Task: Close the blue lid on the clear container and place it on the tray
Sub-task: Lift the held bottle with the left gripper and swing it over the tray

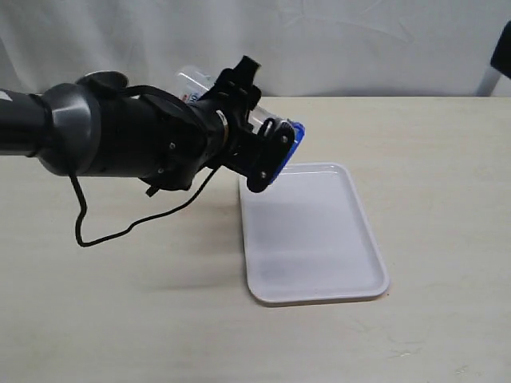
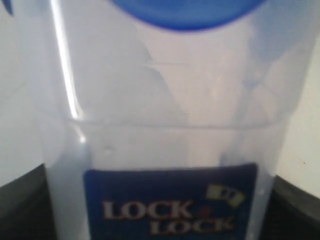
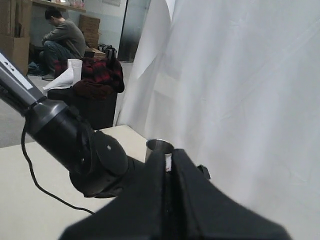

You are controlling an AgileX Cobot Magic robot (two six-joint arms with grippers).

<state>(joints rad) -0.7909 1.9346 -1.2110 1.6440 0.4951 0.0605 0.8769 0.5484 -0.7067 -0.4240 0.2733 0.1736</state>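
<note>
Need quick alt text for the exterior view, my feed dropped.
The left gripper holds the clear container, blue lid on, tilted above the far left corner of the empty white tray on a beige table.

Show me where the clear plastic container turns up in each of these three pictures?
Exterior view: the clear container peeks out behind the left gripper, left of the tray.
Left wrist view: it fills the frame.
Right wrist view: not visible.
Shared landmark: the blue lid.
</note>
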